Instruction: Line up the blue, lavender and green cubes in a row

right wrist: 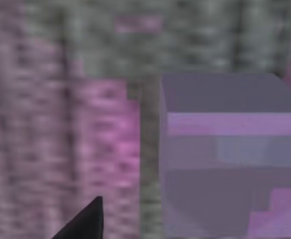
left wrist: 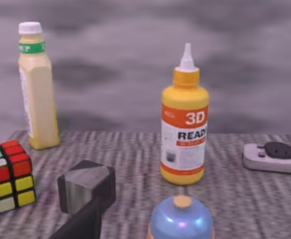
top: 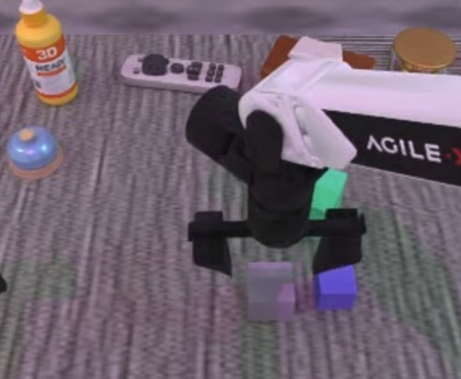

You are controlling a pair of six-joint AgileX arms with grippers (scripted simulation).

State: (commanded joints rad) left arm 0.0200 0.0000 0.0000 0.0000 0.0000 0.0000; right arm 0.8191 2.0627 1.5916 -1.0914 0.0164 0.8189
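Our right gripper (top: 276, 251), fingers apart, straddles the lavender cube (top: 269, 290) (blue cube (top: 335, 287) beside); our arm hides most of the green cube (top: 327, 193); woven grey table (top: 96, 260).

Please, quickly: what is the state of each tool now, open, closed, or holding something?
Left tool: at the table's left edge, state cannot be told.
Right tool: open, above the lavender cube, holding nothing.
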